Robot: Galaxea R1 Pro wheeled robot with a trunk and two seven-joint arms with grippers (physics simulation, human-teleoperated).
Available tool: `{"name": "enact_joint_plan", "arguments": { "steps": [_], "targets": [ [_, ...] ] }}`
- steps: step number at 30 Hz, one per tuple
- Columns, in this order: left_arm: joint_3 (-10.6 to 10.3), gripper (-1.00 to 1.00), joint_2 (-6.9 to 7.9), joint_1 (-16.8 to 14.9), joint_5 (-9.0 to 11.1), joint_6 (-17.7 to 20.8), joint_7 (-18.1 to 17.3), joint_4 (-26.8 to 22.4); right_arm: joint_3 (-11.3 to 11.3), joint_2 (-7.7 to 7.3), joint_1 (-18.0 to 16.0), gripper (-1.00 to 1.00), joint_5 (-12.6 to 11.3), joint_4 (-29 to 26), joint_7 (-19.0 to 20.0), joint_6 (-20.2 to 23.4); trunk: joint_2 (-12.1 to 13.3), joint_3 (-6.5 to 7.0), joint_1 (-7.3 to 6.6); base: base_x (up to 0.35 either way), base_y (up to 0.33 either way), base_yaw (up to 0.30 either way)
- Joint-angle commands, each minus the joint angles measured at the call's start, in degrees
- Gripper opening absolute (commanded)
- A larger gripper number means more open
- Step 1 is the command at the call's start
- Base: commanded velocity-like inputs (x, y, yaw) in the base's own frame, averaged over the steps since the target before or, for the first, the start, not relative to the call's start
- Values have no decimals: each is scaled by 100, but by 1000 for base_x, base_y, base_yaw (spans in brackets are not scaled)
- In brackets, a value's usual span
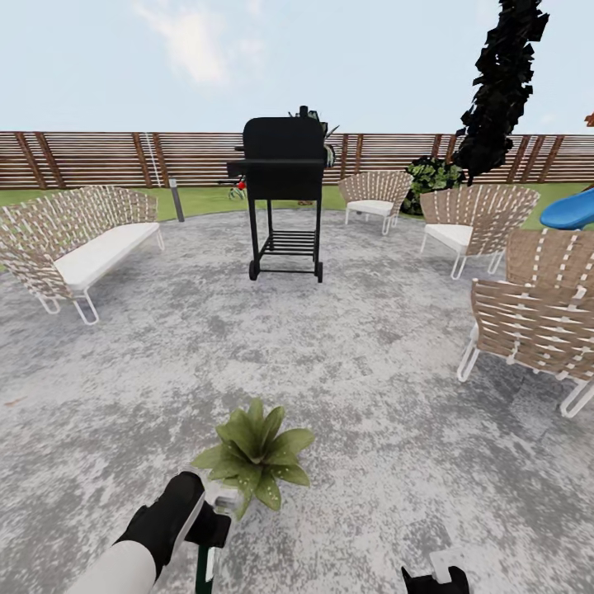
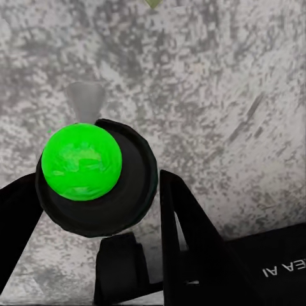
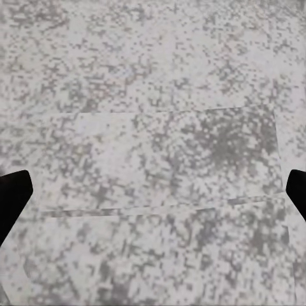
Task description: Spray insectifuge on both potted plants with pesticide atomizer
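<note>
Holding the spray bottle (image 1: 206, 551) pinched in the left tool (image 1: 216, 513) just beside the potted plant (image 1: 256, 452) on the patio (image 1: 346, 363); right tool (image 3: 153, 191) spread, idle; best aiming nozzle squarely over every leaf

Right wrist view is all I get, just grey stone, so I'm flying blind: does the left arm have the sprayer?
Observer: Yes. The left gripper is shut on the pesticide atomizer, its jaws on either side of the dark body.
Operator: Any plant nearby?
Observer: One potted plant sits on the patio, just ahead of the atomizer's whitish head.
Operator: What's beyond it?
Observer: A black grill stands farther across the patio, with woven chairs around the edge.
</note>
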Motion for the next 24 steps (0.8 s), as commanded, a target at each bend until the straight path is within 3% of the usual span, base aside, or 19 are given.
{"name": "enact_joint_plan", "arguments": {
  "steps": [1,3,11,16,24],
  "targets": [
    [-10,-100,-8,-2,-66,11,-47,87,-49,0,-3,100,42,4,28,-19,-2,-5,-1,11,10,0],
    [-25,-100,-6,-2,-73,8,50,318,-49,0,-3,100,42,4,23,-19,-2,-5,-1,3,2,0],
    [-55,-100,-13,166,-46,11,145,352,-49,0,-3,100,42,9,21,-19,-2,-5,-1,0,0,0],
    [-360,-100,-52,88,-39,76,139,308,-49,0,-3,100,42,12,21,-19,-2,-5,-1,0,0,0],
    [-431,-100,-32,137,-35,66,145,310,-49,0,-3,100,42,12,21,-19,-2,-5,-1,-60,17,0]
  ]
}}
